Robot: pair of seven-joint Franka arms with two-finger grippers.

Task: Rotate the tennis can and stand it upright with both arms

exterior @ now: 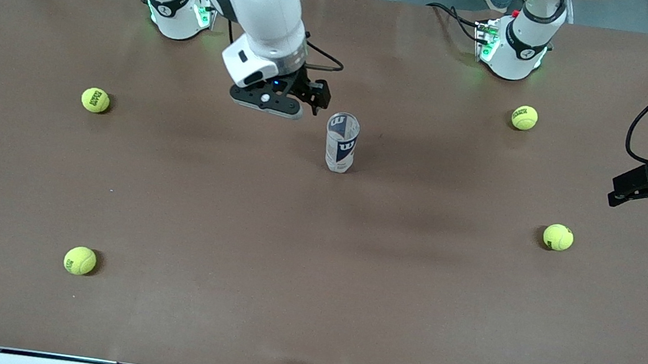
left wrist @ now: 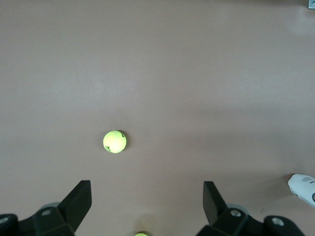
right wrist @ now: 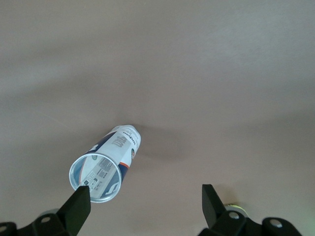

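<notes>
The tennis can (exterior: 342,142) stands upright near the middle of the desk (exterior: 311,280), somewhat toward the edge where the arm bases stand, its open mouth facing up. The right end effector (exterior: 316,94) hangs beside the can but well above its top, toward the right arm's end, fingers spread wide and holding nothing. The left end effector (exterior: 642,186) hovers at the desk edge on the left arm's end, fingers also wide and empty. Four tennis balls lie scattered, one (exterior: 558,237) nearest it.
</notes>
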